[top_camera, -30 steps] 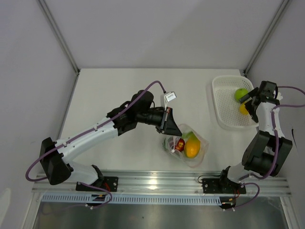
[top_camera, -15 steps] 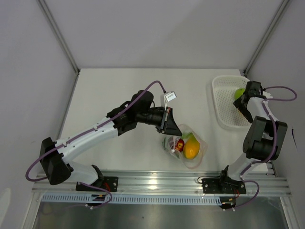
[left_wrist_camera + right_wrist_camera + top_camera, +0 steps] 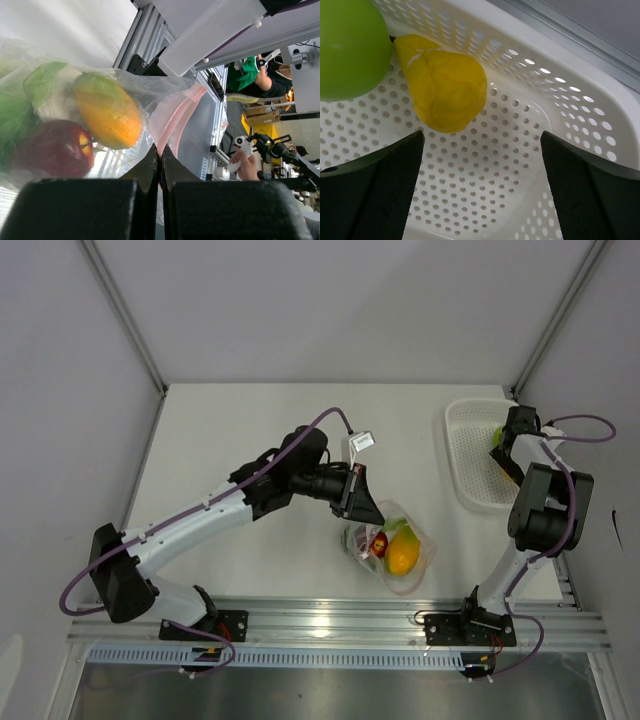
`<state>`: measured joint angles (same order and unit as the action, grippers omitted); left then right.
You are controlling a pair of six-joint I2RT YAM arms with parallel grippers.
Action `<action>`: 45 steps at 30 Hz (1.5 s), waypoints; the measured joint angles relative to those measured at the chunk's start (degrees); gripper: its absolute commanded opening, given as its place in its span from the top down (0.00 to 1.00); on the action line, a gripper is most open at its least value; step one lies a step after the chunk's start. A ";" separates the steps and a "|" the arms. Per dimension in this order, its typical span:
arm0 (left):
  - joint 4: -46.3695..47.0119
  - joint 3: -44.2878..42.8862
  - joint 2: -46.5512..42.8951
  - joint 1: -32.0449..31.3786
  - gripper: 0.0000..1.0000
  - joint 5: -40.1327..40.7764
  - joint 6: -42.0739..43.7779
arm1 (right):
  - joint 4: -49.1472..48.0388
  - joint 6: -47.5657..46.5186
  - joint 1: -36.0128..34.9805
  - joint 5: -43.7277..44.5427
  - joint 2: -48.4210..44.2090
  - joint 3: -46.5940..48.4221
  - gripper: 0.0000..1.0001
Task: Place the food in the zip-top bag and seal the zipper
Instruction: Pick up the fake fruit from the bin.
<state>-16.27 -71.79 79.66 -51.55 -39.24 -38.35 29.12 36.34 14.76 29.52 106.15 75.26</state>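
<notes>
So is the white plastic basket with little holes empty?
No, a round green apple and a lumpy yellow fruit lie inside the white plastic basket.

Clear zip-top bag (image 3: 424, 558) on table — orange fruit (image 3: 402, 554), red apple (image 3: 378, 544) inside

No legible text (tag (image 3: 360, 441) too small)
</notes>
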 measured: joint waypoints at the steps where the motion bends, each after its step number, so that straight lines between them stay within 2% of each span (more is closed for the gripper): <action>1: -0.24 -0.37 0.42 0.00 0.99 -0.20 0.04 | -0.22 0.02 -0.04 0.20 0.50 0.11 0.01; 14: -2.97 -2.45 2.45 -0.09 0.99 -0.37 0.35 | -2.21 -0.24 -0.20 3.28 4.98 2.29 0.06; 23: -5.73 -5.53 4.92 -0.26 0.99 0.61 0.37 | -4.66 -2.01 -0.20 4.09 9.53 5.77 0.20; 25: -6.08 -6.25 5.44 -0.31 0.99 0.85 0.37 | -5.07 -2.38 -0.20 3.98 10.19 5.77 0.26; 31: -7.34 -7.19 6.14 -0.55 0.99 1.55 0.39 | -6.21 -3.74 -0.35 3.61 11.43 6.08 0.58; 34: -7.72 -7.50 6.40 -0.63 0.99 1.62 0.39 | -6.78 -3.98 -0.35 3.34 11.43 6.19 0.63; 35: -7.82 -7.52 6.45 -0.63 0.99 1.62 0.39 | -6.78 -4.04 -0.42 3.28 11.43 6.19 0.70; 40: -8.31 -7.54 6.58 -0.63 0.99 1.92 0.39 | -6.91 -4.72 -1.40 3.34 10.71 5.68 0.80; 42: -8.48 -7.72 6.60 -0.66 1.00 2.12 0.42 | -6.60 -4.98 -2.47 3.45 8.52 4.13 0.85; 45: -8.76 -8.44 6.60 -0.72 0.99 2.71 0.48 | -5.29 -5.03 -4.35 3.10 2.45 1.77 0.87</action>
<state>-25.04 -80.23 86.26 -52.27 -36.53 -37.87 23.83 31.31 10.41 32.62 108.60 77.03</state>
